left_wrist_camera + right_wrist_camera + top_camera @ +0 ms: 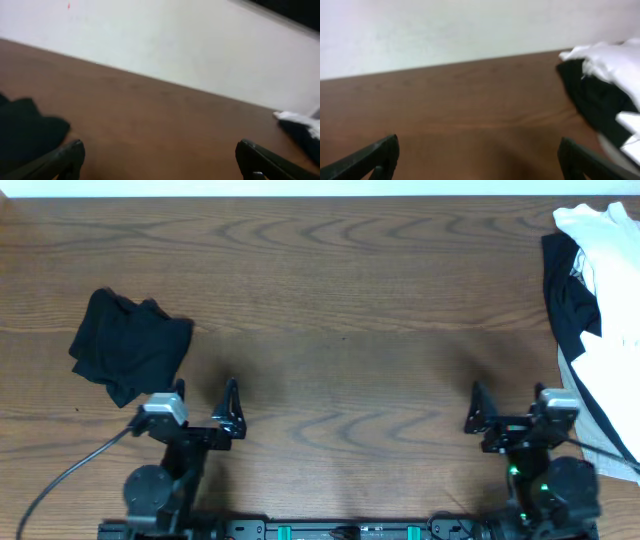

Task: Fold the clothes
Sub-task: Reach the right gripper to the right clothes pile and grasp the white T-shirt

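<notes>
1. Your left gripper (205, 408) and right gripper (510, 412) sit at the near edge of the table (340, 300), jaws spread wide and holding nothing.
2. Just beyond the left gripper lies a bunched black garment (130, 345). It is likely light and limp, so pinch an edge or corner, not the thick middle.
3. Farther off, at the right edge, white and black clothes (605, 240) lie heaped together. Expect layers to drag along, so take a loose hem on top.

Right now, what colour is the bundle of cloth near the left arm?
The garment is black, clearest overhead.
</notes>
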